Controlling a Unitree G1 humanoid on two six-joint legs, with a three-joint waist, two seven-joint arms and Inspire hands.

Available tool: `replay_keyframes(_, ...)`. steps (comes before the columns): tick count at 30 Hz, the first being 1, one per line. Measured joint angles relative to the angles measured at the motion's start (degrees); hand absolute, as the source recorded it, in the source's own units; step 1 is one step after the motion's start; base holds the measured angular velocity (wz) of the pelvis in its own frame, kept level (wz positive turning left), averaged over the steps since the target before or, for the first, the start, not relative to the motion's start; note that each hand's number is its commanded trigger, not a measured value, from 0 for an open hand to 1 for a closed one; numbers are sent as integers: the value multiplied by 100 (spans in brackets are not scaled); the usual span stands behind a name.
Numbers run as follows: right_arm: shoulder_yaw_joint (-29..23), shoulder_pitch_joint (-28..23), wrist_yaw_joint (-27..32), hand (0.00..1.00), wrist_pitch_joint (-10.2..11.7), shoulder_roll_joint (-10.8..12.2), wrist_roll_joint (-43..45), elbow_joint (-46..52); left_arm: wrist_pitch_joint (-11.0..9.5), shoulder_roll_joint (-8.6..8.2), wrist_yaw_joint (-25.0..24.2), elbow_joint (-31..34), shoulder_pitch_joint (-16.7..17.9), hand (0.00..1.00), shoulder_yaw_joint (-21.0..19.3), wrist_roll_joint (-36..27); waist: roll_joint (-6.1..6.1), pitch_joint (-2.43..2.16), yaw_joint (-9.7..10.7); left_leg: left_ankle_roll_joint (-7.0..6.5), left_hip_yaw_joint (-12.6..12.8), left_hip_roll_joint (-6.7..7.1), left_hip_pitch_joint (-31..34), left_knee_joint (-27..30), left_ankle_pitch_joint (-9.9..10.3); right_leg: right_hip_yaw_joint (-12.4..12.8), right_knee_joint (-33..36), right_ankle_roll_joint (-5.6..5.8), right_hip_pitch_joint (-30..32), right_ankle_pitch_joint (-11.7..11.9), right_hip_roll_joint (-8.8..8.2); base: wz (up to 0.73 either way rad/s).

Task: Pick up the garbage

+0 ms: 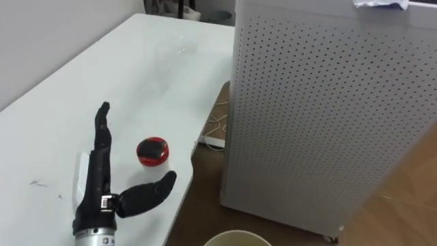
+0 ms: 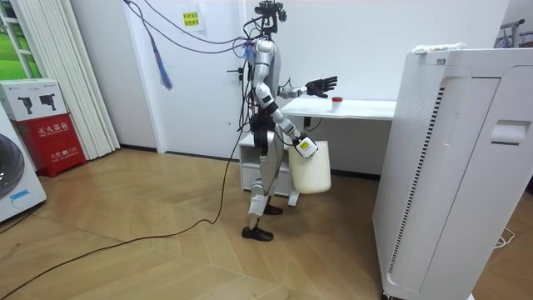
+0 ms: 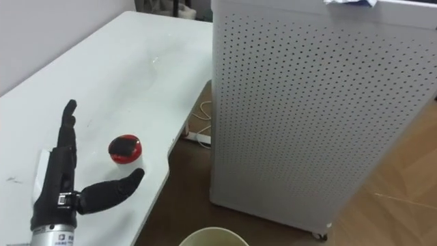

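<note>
Evidently unpicked, the small red-and-black round garbage [image 1: 153, 151] lay lower left on the white table [image 1: 136, 75], beside the spread, empty left hand [image 1: 95, 181].

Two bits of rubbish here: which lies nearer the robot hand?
The small red-and-black round thing on the table, just beside the left robot hand; the crumpled white paper sits far off atop the tall perforated cabinet.

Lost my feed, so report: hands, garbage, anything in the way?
Left hand open over the table, beside the red object, not gripping. Right hand at the bucket. Nothing between hand and object.
</note>
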State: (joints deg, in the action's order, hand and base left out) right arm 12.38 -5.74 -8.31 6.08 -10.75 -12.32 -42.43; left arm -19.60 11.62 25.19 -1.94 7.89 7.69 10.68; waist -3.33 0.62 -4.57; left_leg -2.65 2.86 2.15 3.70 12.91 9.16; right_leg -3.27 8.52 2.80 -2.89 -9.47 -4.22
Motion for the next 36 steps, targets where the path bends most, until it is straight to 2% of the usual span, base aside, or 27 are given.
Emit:
replay_keyframes(5,0,0,-14,100,-57,9,32,-3,56,-2,1,-148,46,0,6,-2,-6,-7,32,13,20,-23,-46,-7,-9,-7,31,-1,-17,1,20,-1)
replay_keyframes(10,4,0,-4,100,-61,3,59,-3,90,-32,3,-473,46,0,33,-356,-12,-9,48,15,19,-29,-60,-14,-10,-8,29,-1,-19,1,24,0)
replay_keyframes(20,12,-1,-1,100,-69,4,147,-3,163,-35,50,-604,47,0,32,-574,-21,-6,134,17,28,-31,-142,-41,-8,-20,27,-1,-67,1,24,-2)
replay_keyframes(29,16,-1,1,100,-69,7,154,-7,162,-43,208,-861,27,0,27,-895,0,43,232,18,17,-37,-146,-32,-7,-33,25,-12,-79,7,27,0)
replay_keyframes(36,18,-11,-10,100,-69,16,170,-17,162,-44,155,-952,-8,0,25,-893,-6,45,256,19,33,-40,-120,-59,-7,-7,35,-14,-20,9,33,-2)
